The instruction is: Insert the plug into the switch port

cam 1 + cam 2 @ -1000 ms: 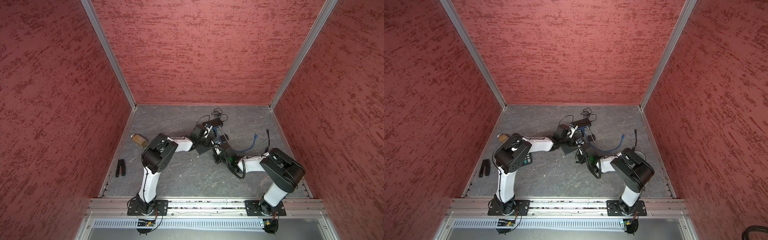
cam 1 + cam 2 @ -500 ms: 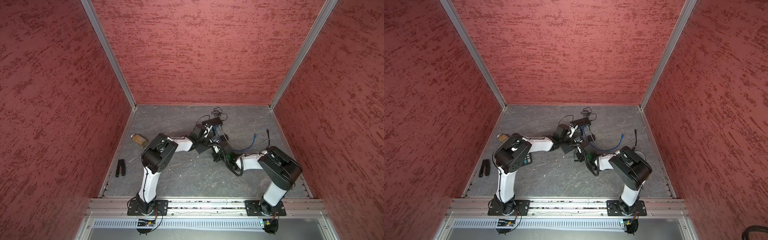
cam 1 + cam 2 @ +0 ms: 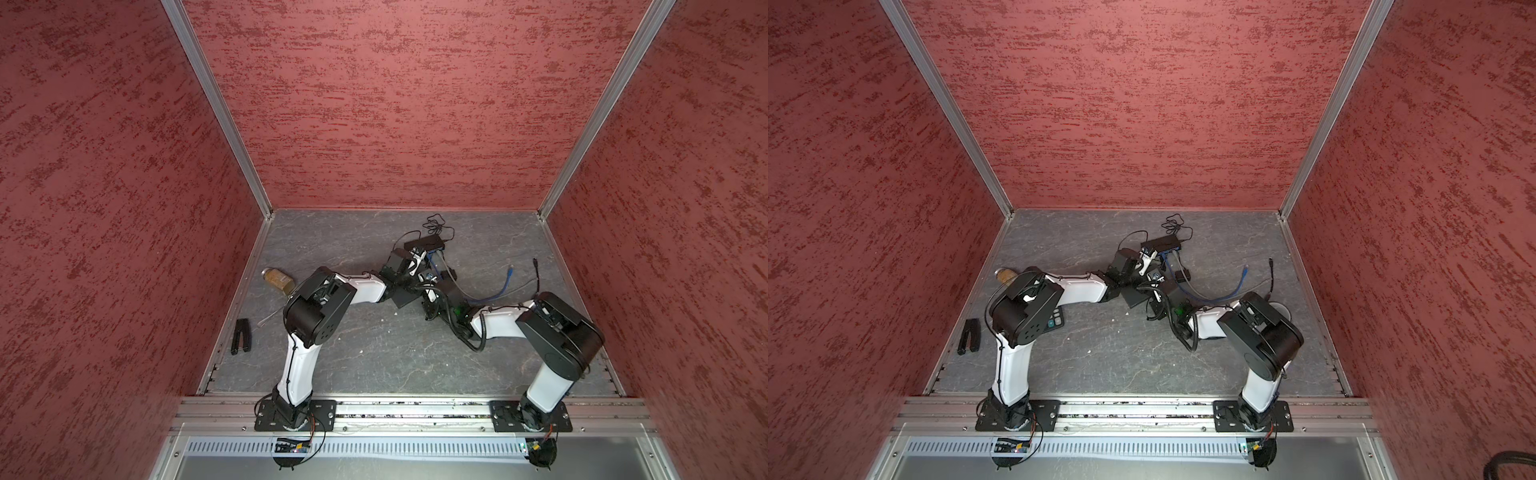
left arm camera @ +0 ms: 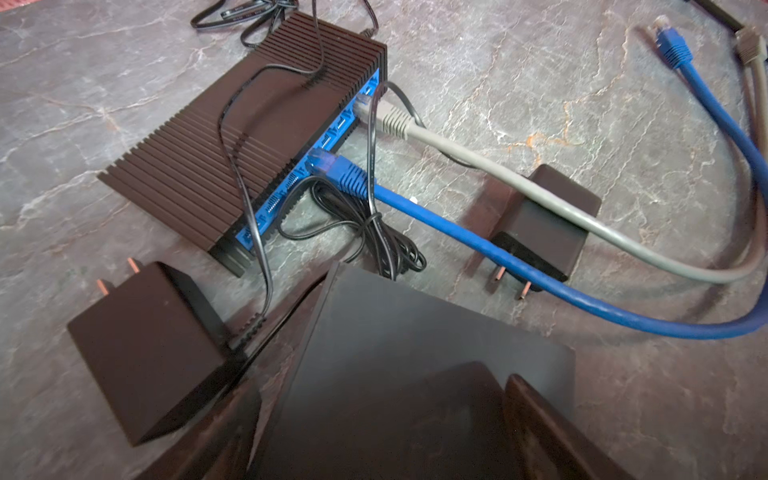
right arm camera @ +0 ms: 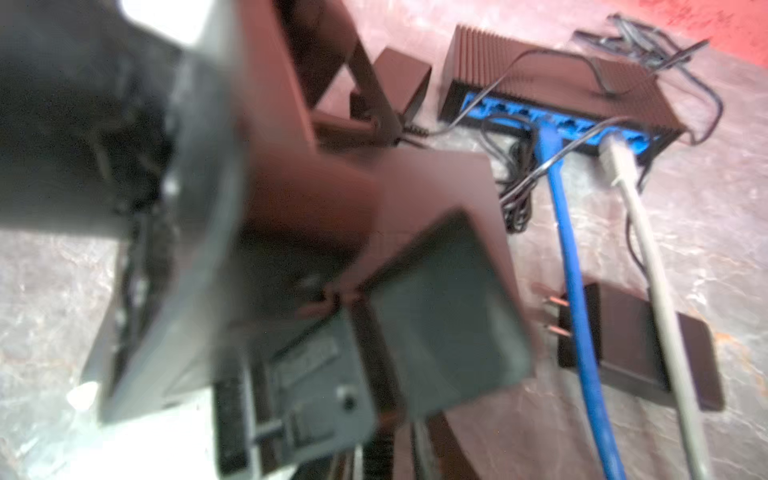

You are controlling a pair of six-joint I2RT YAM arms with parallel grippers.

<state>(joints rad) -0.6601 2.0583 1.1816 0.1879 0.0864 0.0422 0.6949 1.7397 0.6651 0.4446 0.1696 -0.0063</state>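
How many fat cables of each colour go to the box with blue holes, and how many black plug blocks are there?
Blue cable: 1
Grey cable: 1
Black plug blocks: 2
Total: 4

I see my grey bench (image 3: 374,353) carrying the switch (image 4: 187,158) near its far edge, a black adapter (image 4: 145,353) beside it, and pliers (image 3: 241,340) by the left edge.
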